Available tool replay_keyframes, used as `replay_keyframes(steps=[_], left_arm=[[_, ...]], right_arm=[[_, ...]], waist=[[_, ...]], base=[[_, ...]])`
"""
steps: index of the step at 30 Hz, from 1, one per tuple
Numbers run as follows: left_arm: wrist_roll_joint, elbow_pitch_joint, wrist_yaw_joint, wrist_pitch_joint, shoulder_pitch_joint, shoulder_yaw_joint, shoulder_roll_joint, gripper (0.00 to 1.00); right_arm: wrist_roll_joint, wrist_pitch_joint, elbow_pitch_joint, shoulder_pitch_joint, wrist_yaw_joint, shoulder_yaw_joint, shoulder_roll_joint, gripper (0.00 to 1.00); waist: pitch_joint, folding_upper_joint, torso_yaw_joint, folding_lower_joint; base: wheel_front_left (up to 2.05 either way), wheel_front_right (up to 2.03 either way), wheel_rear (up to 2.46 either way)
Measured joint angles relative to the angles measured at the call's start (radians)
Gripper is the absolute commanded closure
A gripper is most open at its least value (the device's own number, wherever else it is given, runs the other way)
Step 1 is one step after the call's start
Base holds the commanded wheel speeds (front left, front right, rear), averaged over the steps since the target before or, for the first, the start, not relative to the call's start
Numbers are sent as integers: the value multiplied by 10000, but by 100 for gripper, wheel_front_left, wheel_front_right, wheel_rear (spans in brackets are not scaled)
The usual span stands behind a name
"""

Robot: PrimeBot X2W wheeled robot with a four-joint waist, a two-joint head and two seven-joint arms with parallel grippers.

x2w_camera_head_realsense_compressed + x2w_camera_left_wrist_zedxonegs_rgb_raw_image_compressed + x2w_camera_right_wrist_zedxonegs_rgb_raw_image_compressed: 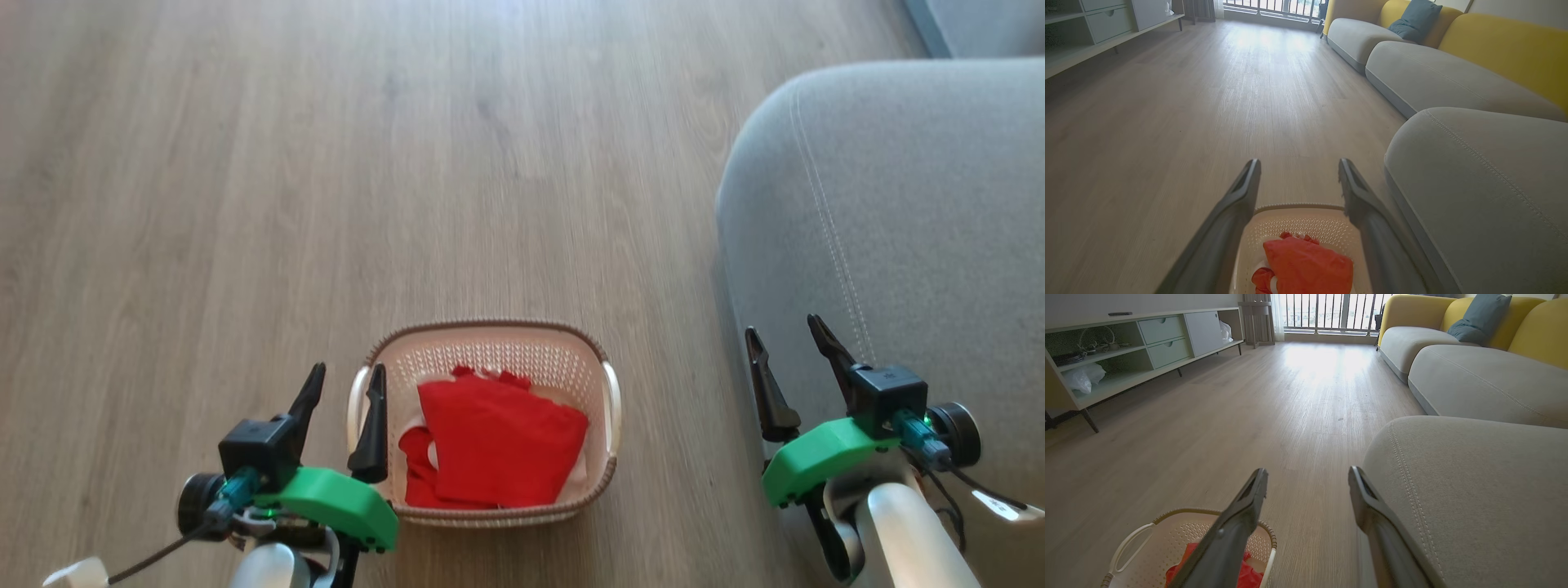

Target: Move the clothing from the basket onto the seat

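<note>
1. While its two long dark fingers stand spread well apart with nothing between them, the left gripper (346, 376) hovers at the left side of the basket (490, 353). One finger lies over the handle there, and the gripper seems to be above the basket rather than in it.
2. The right gripper (782, 328) is equally wide open and holds nothing. It hangs at the edge of the seat (898, 204), one finger over the grey cushion, well apart from the basket.
3. Between the two arms, the basket sits on the wooden floor (326, 163), near the front of the seat but not touching it.
4. Inside the basket lies the clothing (498, 445). A flat red piece is on top, and more red is bunched beneath it toward the left. A little white shows there too, but I cannot tell whether it is print or lining.
5. Farther out, the seat's rounded cushion with its pale stitched seam carries no garment on the part that shows.
6. By my reading, the task has not yet begun in earnest, since all the red fabric in view is in the basket. The work left is to close on the top piece, lift it clear of the rim, carry it over to the cushion, and then do the same for whatever lies underneath. The left gripper looks better placed for the first pick.
</note>
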Motion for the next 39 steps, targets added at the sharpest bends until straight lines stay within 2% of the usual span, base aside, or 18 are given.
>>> replay_keyframes(steps=[6,16,24,30,34,39], left_arm=[[150,616,-261,0,-596,-213,-17,0],[1047,2393,-872,-2,-2914,-286,-69,0],[1969,4320,-1039,-8,-5373,-612,-102,0],[2372,5099,-1216,-12,-6739,-930,-117,0],[2851,5988,-1193,-12,-7632,-1231,-59,0],[3206,6880,-802,-13,-8433,-1521,244,0]], right_arm=[[-117,-13,-301,-163,0,86,4,0],[-416,-27,-1718,-1098,0,21,4,0],[-731,-29,-2970,-1508,0,-63,4,0],[-780,-56,-3674,-1639,0,-190,4,0],[-700,-56,-4019,-1768,0,-226,4,0],[-585,-56,-4401,-2049,0,-221,6,0]], waist=[[928,0,-231,0],[3356,0,-625,3],[5604,-1,-839,4],[6970,-1,-953,3],[7939,-1,-1073,4],[8827,-1,-1349,2]], base=[[0,0,0],[0,0,0],[0,0,0],[0,0,0],[0,0,0],[0,0,0]])
